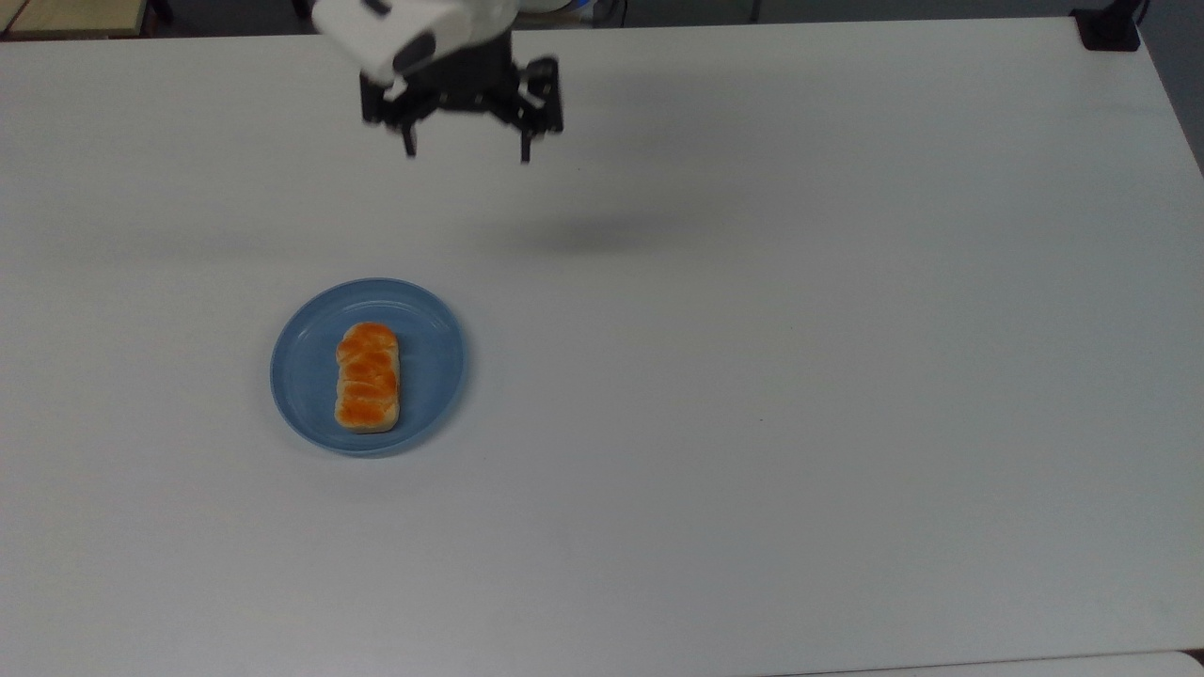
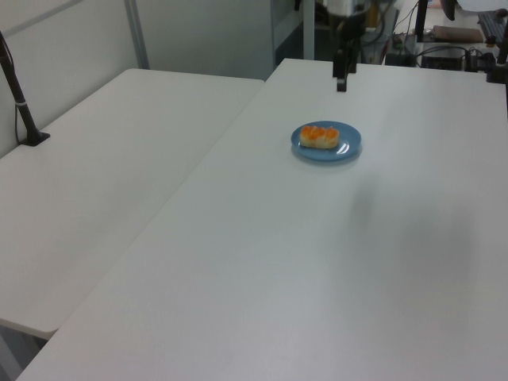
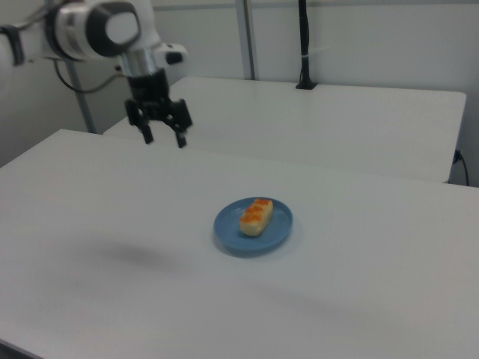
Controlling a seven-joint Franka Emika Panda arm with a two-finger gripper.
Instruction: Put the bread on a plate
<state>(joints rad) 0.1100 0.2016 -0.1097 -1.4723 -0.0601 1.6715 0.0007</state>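
Observation:
The bread (image 1: 368, 377) (image 2: 319, 136) (image 3: 255, 216), an oblong loaf with an orange-brown glazed top, lies on the light-blue plate (image 1: 301, 376) (image 2: 350, 147) (image 3: 226, 225), free of any grip. My gripper (image 1: 467, 150) (image 3: 164, 139) hangs open and empty high above the table, well away from the plate: toward the top edge in the top view, up and to the left of the plate in the right view. In the left view the gripper (image 2: 340, 82) shows edge-on behind the plate.
The white table (image 1: 800, 376) spreads wide around the plate. A second white table (image 2: 103, 159) adjoins it on the left view's left. A black post base (image 1: 1110, 28) stands at the top view's upper right corner.

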